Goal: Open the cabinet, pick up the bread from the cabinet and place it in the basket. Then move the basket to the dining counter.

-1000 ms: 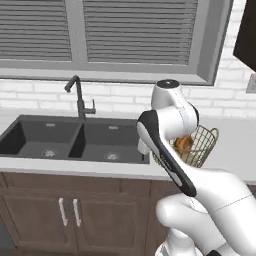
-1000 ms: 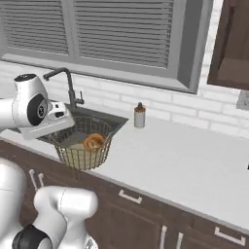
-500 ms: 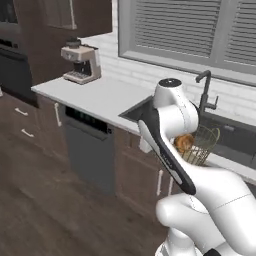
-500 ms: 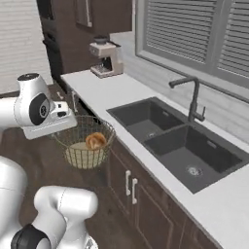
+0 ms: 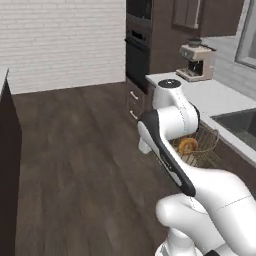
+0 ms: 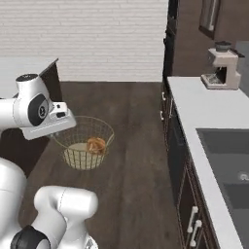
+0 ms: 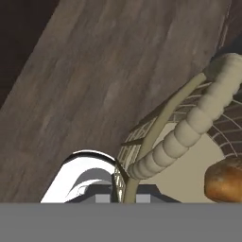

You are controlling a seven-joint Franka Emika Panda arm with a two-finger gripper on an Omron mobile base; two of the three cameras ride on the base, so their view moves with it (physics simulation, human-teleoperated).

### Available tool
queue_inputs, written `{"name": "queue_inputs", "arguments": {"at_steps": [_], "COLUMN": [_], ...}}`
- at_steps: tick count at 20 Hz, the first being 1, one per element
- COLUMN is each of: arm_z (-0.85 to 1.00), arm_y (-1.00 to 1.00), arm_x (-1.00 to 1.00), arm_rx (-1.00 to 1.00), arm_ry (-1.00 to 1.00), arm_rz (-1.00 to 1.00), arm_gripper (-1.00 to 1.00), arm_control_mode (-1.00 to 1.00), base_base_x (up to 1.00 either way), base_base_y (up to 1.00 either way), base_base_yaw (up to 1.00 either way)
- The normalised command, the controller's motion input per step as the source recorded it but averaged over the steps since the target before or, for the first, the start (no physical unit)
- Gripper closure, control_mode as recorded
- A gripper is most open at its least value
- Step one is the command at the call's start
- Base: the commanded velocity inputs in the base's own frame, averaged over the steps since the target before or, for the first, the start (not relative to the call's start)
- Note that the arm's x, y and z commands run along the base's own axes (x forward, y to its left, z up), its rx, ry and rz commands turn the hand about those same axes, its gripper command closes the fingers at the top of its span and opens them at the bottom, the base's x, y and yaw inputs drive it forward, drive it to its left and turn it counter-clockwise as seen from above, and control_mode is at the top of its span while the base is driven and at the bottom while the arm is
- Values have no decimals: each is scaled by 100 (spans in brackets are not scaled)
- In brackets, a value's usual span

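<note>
The jaws pinch the basket (image 6: 83, 147) rim, nearly shut. Bread (image 6: 96, 145) lies inside, beyond them. Open wood floor (image 6: 131, 141) spreads below.

The tan wire basket (image 6: 88, 145), upright above the floor, holds the golden-brown bread (image 6: 96, 145) on its pale bottom.

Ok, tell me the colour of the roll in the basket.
Golden brown. The bread in the basket shows best in the right base view.

Arm folded close to the base — hand (image 7: 124, 197) clamped on the basket (image 6: 87, 141) rim.
</note>
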Motion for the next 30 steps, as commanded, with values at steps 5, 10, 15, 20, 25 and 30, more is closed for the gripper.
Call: {"name": "queue_inputs", "arguments": {"at_steps": [5, 10, 15, 20, 25, 30], "arm_z": [0, 0, 0, 0, 0, 0], "arm_y": [0, 0, 0, 0, 0, 0], "arm_x": [0, 0, 0, 0, 0, 0], "arm_rx": [0, 0, 0, 0, 0, 0], "arm_ry": [0, 0, 0, 0, 0, 0], "arm_rz": [0, 0, 0, 0, 0, 0], "arm_gripper": [100, 100, 100, 100, 100, 100], "arm_control_mode": [100, 100, 100, 100, 100, 100], "base_base_x": [0, 6, 17, 41, 60, 74], "base_base_y": [5, 27, 22, 25, 9, 0], "base_base_yaw": [84, 84, 84, 76, 61, 45]}}
